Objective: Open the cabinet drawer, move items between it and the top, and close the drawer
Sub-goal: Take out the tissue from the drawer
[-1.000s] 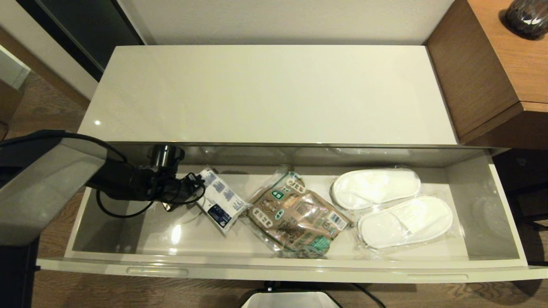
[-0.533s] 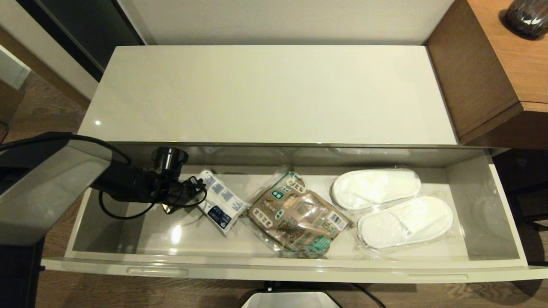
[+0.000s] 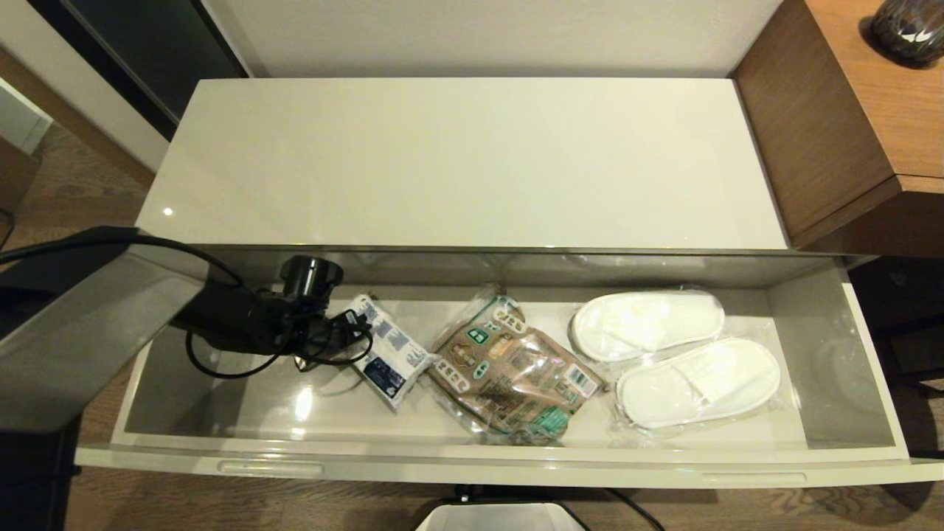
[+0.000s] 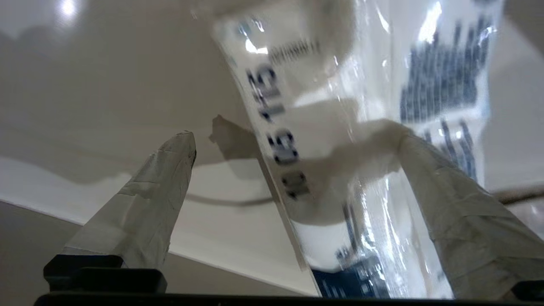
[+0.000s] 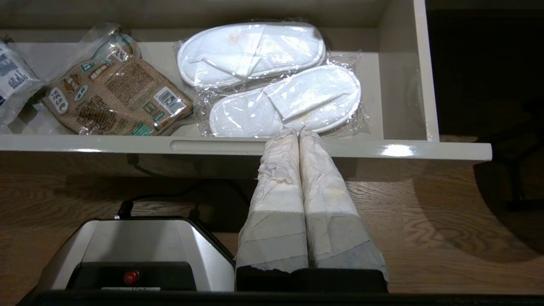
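The cabinet drawer [image 3: 841,354] stands pulled out below the glossy cream top [image 3: 464,162]. The small white packet with blue print [image 3: 391,354] lies in its left half. My left gripper [image 3: 352,333] reaches in from the left at the packet's near end. In the left wrist view the gripper [image 4: 295,136] is open, with the packet [image 4: 352,148] lying between its fingers and one taped finger [image 4: 459,212] over the wrap. The wrapped white slippers [image 3: 675,358] lie in the right half. My right gripper [image 5: 298,132] is shut and empty, low in front of the drawer's front rim [image 5: 382,149].
A brown-and-green printed packet [image 3: 509,376] lies between the white packet and the slippers, touching the white packet. A brown wood-grain desk [image 3: 848,110] stands against the cabinet's right end. The robot's base [image 5: 136,246] sits on the wood floor under the drawer front.
My left arm has moved to the right inside the drawer, bringing its open gripper around the white packet's end. The packet has shifted slightly right. The right arm is still.
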{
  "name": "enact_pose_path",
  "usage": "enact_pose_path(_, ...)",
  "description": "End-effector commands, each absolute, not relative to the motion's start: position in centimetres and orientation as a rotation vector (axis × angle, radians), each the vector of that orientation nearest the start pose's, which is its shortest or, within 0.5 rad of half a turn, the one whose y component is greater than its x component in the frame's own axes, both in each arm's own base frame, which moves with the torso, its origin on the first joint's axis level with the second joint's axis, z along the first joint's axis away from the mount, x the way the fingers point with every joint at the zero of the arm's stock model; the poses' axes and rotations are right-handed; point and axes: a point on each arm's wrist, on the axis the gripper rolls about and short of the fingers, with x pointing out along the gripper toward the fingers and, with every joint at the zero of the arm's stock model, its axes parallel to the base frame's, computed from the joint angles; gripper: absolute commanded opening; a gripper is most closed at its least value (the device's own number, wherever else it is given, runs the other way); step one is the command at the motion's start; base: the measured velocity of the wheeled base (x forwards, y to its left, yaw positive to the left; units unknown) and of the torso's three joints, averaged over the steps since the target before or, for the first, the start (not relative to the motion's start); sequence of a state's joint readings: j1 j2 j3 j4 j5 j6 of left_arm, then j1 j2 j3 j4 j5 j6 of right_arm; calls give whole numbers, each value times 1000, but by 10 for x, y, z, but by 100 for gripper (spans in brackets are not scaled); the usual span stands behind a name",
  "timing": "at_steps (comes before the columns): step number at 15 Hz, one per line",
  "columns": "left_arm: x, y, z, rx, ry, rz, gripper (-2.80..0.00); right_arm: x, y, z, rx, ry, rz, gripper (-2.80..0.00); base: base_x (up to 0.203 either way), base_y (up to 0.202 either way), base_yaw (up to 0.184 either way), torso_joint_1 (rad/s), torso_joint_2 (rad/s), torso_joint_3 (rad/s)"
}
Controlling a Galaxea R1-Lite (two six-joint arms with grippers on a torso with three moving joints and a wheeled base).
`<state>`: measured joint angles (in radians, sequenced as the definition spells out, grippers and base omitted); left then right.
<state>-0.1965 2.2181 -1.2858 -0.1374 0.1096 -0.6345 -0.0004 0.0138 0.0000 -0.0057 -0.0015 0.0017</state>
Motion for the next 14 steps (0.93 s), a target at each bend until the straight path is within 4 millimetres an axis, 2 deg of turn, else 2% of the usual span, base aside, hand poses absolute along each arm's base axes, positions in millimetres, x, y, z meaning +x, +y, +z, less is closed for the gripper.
enact_pose_path(1, 404, -88, 77, -473, 778, 138, 0, -22, 0, 76, 2, 11, -2, -280, 0, 0, 0, 0, 0, 0)
enact_pose_path(6, 389, -100, 83, -496, 834, -5, 0, -22, 0, 76, 2, 11, -2, -280, 0, 0, 0, 0, 0, 0)
enact_pose_path(14, 387, -103, 77, -498, 871, -39, 0, -22, 0, 76, 2, 11, -2, -280, 0, 0, 0, 0, 0, 0)
